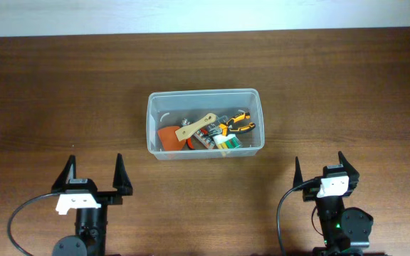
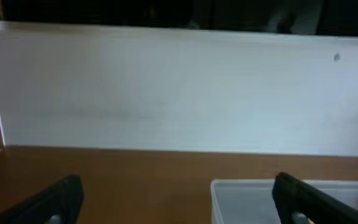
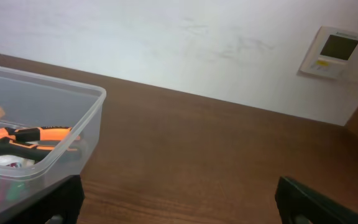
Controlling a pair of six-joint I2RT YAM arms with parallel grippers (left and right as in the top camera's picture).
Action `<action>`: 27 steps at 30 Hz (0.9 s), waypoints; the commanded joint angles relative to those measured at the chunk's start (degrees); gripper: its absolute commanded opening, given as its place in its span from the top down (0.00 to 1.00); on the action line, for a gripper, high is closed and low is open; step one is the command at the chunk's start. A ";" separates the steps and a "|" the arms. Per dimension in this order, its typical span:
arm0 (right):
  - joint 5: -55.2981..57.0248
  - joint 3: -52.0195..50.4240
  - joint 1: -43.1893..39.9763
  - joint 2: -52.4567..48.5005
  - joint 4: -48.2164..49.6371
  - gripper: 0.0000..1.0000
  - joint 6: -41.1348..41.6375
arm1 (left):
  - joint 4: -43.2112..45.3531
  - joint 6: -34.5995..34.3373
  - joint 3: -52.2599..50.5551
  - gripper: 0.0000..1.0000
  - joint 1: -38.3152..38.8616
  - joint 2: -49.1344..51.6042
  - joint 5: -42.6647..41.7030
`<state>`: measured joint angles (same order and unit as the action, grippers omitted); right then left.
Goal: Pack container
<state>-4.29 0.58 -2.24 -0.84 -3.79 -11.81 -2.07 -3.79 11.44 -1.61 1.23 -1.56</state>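
The container (image 1: 152,121), a clear plastic bin, stands in the middle of the brown table and holds several hand tools, among them orange-handled pliers (image 1: 239,123) and a wooden-handled tool (image 1: 196,127). My left gripper (image 1: 93,173) rests open near the front left, well short of the bin, nothing between its fingers. My right gripper (image 1: 319,168) rests open near the front right, also empty. The left wrist view catches the container's corner (image 2: 229,193) between the fingers of the left gripper (image 2: 179,202). In the right wrist view the container (image 3: 73,134) and pliers (image 3: 30,135) lie left of the right gripper (image 3: 179,202).
A white wall runs along the table's far edge (image 1: 205,32). A wall-mounted control panel (image 3: 334,51) shows in the right wrist view. Black cables (image 1: 20,217) loop beside each arm base at the front edge.
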 commanded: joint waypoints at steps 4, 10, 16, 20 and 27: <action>0.48 -0.26 0.35 0.63 -0.33 0.01 0.22 | 7.56 -0.72 -3.78 0.01 0.24 -0.96 -0.20; 0.48 -0.26 0.35 0.63 -0.33 0.01 0.22 | 12.92 -0.72 -5.46 0.01 0.24 -0.96 -0.17; 0.48 -0.26 0.35 0.63 -0.33 0.01 0.22 | 21.97 -0.72 -8.96 0.01 0.24 -0.96 -0.17; 0.48 -0.26 0.35 0.63 -0.33 0.01 0.22 | 25.88 -0.72 -10.82 0.01 0.24 -0.96 -0.17; 0.48 -0.26 0.35 0.63 -0.33 0.01 0.22 | 25.86 -0.70 -10.91 0.01 0.24 -0.96 -0.17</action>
<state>-4.29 0.58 -2.24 -0.84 -3.79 -11.84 23.44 -4.16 1.04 -1.61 0.84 -1.54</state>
